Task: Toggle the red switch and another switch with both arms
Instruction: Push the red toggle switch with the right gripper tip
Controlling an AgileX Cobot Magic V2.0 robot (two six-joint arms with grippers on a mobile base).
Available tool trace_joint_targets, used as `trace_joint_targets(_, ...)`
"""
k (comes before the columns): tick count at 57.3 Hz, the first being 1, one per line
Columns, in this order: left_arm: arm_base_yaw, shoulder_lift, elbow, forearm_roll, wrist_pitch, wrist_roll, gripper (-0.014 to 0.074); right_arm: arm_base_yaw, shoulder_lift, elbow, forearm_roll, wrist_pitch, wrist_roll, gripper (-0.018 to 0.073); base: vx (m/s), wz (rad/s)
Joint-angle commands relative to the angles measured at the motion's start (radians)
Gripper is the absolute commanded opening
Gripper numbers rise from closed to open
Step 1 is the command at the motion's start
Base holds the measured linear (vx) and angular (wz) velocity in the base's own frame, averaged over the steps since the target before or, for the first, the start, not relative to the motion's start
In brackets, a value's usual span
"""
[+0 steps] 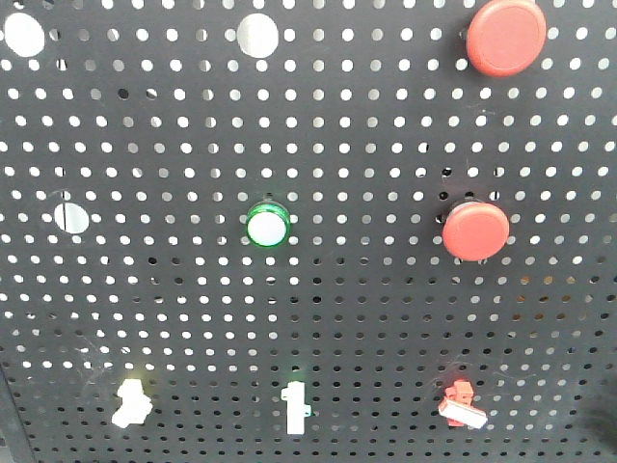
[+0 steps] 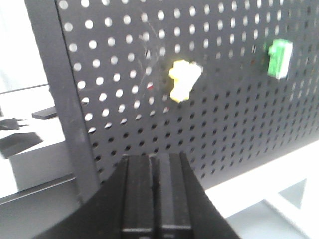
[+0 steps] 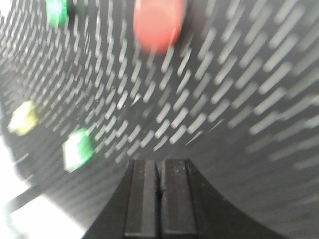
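Note:
The red switch (image 1: 460,405), a small toggle with a white lever tip, sits at the pegboard's lower right. The other switch (image 1: 130,402), pale yellow, sits at the lower left. In the left wrist view the yellow switch (image 2: 183,79) is above and slightly right of my left gripper (image 2: 158,158), which is shut on nothing, a short way off the board. The right wrist view is motion-blurred. My right gripper (image 3: 158,162) is shut and empty near the board, with the yellow switch (image 3: 22,118) far to its left. The red switch is out of that view. Only the right gripper shows in the front view, a dark blur at the lower right edge.
The black pegboard (image 1: 366,145) carries two large round red buttons (image 1: 505,37) (image 1: 475,231), a green-ringed button (image 1: 268,226) and a white toggle with a green light (image 1: 296,407). The board's frame post (image 2: 65,99) stands left of my left gripper. A white shelf (image 2: 279,174) lies below.

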Motion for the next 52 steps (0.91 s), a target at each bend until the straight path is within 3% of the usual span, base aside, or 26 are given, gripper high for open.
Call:
trace_joint_targets(1,0.002,0.008,-0.026,0.009,-0.068,-0.001,0.0003,0.033,0.097,-0.033,0.073,0.03,-0.007,-0.0009,0.0,0.0)
trace_joint_targets(8,0.002,0.008,-0.026,0.009,-0.07,-0.003,0.0003,0.122,0.201,-0.033,0.092,0.02,-0.019,-0.0009,0.0,0.0)
trace_joint_targets(23,0.002,0.008,-0.026,0.014,-0.071,-0.003,0.0003,0.278,0.261,-0.033,0.2,-0.198,-0.071,-0.0009,0.0,0.0)
trace_joint_targets(37,0.002,0.008,-0.026,0.014,-0.07,-0.003,0.0003,0.287,0.292,-0.033,0.312,-0.227,-0.147,-0.0008,0.0,0.0)
trace_joint_targets(52,0.002,0.008,-0.026,0.014,-0.07,-0.003,0.0003,0.287,0.341,-0.046,0.329,-0.177,-0.188,-0.0008,0.0,0.0)
